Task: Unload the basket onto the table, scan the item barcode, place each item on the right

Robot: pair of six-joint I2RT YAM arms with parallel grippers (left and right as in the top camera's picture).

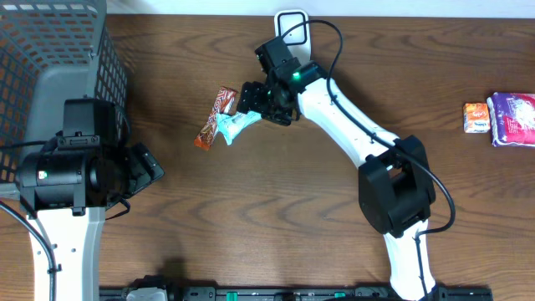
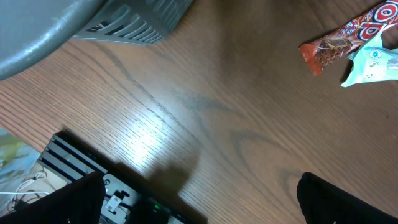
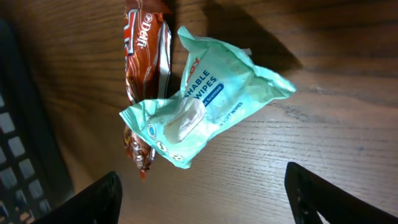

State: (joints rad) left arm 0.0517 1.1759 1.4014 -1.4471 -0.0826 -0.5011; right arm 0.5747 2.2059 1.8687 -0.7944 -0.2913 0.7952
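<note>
- Overhead view. The right gripper (image 1: pixel 248 104) hangs just over the teal wipes pack (image 1: pixel 235 125), the likely item to scan. The pack lies flat on the table (image 1: pixel 276 217) and touches the brown snack bar (image 1: pixel 215 117). Risk: because the two wrappers touch, a grasp may catch both or push the bar aside. The left gripper (image 1: pixel 146 171) rests well apart, near the grey basket (image 1: pixel 58 50).
- Left wrist view. The left gripper (image 2: pixel 199 196) shows its jaws wide with nothing between them. The snack bar (image 2: pixel 348 37) and wipes pack (image 2: pixel 370 65) lie far off at the upper right. Risk: little from this arm, unless it swings toward the basket (image 2: pixel 93 25).
- Right wrist view. The right gripper (image 3: pixel 202 199) has its jaws wide and holds nothing. The wipes pack (image 3: pixel 211 99) lies ahead of the fingers (image 3: pixel 99 199), crumpled, one corner over the snack bar (image 3: pixel 143 56). Risks: the soft film may slip or fold when pinched, and no barcode is visible on this face, so it may end up turned away from the scanner.
</note>
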